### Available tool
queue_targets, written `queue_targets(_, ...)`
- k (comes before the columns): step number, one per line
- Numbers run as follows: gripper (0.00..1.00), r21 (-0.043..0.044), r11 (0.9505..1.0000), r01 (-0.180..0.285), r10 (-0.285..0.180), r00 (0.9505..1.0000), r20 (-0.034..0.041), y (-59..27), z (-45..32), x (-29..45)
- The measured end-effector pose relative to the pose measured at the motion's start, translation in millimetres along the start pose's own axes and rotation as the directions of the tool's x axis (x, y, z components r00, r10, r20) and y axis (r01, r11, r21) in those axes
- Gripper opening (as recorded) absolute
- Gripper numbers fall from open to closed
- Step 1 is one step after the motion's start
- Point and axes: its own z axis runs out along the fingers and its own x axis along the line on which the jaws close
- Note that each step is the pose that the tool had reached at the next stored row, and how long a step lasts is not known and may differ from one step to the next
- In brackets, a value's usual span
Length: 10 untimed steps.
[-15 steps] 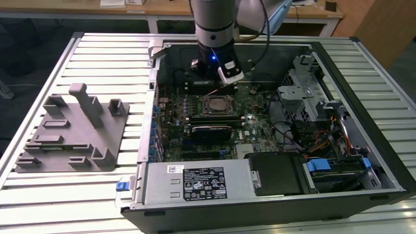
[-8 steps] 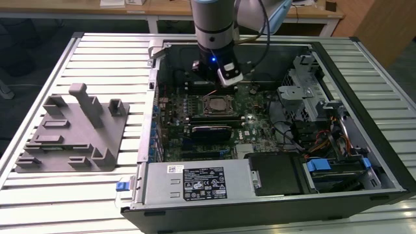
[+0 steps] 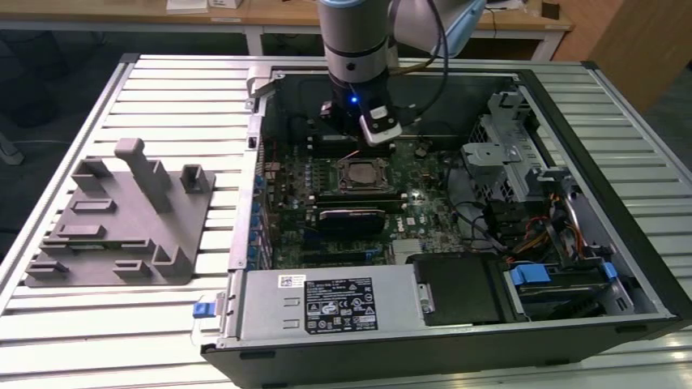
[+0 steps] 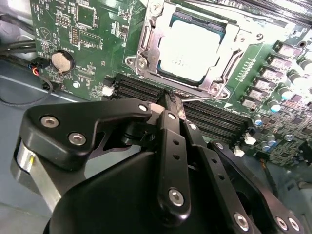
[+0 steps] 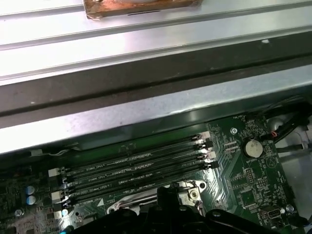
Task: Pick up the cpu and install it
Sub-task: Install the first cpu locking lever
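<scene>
The cpu (image 4: 191,48) lies flat in the silver socket frame (image 4: 146,48) on the green motherboard, its silver top facing up; the exterior view shows the cpu (image 3: 357,173) in the middle of the board. My gripper (image 4: 170,100) hangs just above the memory slots beside the socket, its two black fingers pressed together with nothing between them. Seen from outside, the gripper (image 3: 352,139) is inside the open computer case, a little behind the socket.
Black memory slots (image 5: 136,170) run beside the socket, with a coin battery (image 5: 252,147) close by. The case wall (image 3: 259,162), drive cage (image 3: 508,154) and power supply (image 3: 324,304) enclose the board. A grey fixture (image 3: 119,223) lies on the slatted table on the exterior view's left.
</scene>
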Motion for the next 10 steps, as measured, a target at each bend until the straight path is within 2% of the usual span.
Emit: queue_targets(10, 0.11, 0.0045, 0.9989, -0.046, 0.046, 0.9989, 0.0106, 4.1, 5.4, 1.9)
